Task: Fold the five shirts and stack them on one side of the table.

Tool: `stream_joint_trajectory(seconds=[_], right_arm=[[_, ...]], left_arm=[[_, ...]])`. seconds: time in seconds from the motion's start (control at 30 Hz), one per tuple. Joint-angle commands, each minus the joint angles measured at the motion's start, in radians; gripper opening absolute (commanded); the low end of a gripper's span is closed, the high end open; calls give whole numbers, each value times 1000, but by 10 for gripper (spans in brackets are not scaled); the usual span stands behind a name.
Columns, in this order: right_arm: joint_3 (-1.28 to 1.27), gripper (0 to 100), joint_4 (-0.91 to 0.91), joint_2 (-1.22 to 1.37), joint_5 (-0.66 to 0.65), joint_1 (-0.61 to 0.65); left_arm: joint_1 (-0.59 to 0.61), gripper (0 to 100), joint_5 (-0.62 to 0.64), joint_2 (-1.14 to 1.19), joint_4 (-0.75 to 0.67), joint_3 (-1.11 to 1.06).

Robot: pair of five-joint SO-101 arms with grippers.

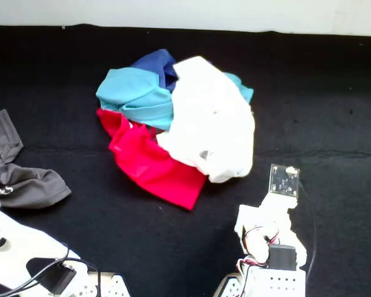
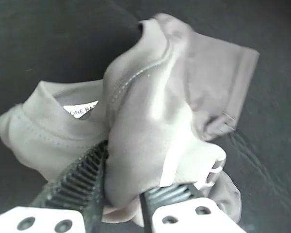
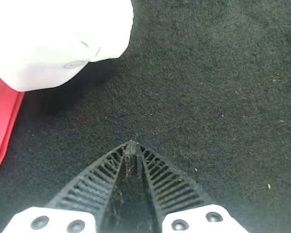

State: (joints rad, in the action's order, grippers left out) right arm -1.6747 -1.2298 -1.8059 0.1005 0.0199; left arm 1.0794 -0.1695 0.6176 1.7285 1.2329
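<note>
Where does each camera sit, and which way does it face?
High view: fixed overhead, looking down at the table, grey shirt, left arm and right arm.
Left wrist view: on the left arm, facing down along the left gripper, shut on the grey shirt.
Right wrist view: on the right arm, facing the table past the shut right gripper.
Shared: high and right wrist views both show the white shirt and red shirt.
</note>
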Motion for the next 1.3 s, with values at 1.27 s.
stream_joint_trajectory(seconds=[1.27], right_arm=[[99,321,179,10,-146,-257]], left_arm=[[-1159,364,296,-285,-351,-964]])
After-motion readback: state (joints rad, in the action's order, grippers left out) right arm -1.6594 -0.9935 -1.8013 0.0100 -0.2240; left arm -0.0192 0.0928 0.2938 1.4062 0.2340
